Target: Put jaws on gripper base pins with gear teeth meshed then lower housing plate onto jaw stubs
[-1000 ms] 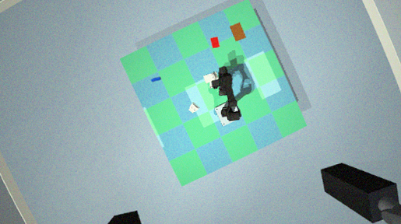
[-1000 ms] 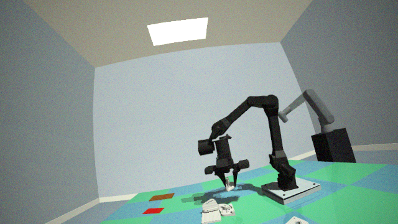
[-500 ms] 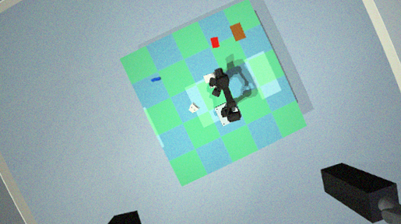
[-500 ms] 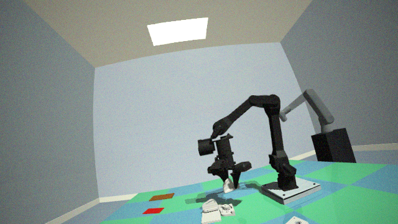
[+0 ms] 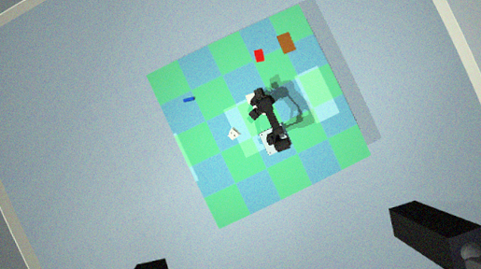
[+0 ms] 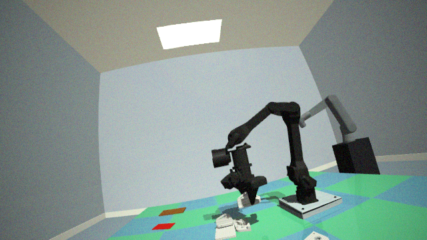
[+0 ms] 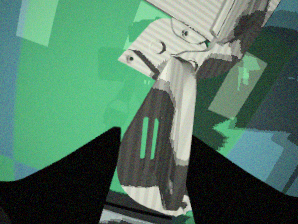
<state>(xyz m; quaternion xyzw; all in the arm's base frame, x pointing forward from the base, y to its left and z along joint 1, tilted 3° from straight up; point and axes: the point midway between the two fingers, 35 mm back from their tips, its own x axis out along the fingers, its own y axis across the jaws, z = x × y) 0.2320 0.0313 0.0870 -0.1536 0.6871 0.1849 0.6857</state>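
Gripper base (image 5: 251, 98) (image 6: 225, 232) (image 7: 145, 44): on the bench (image 5: 289, 177) (image 6: 377, 217) (image 7: 60, 100), near the arm. Tool (image 5: 260, 103) (image 6: 254, 201) (image 7: 150, 136): clamped on a white part (image 6: 244, 201) (image 7: 182, 115), tilted, raised above the bench. Contact with the base cannot be determined.
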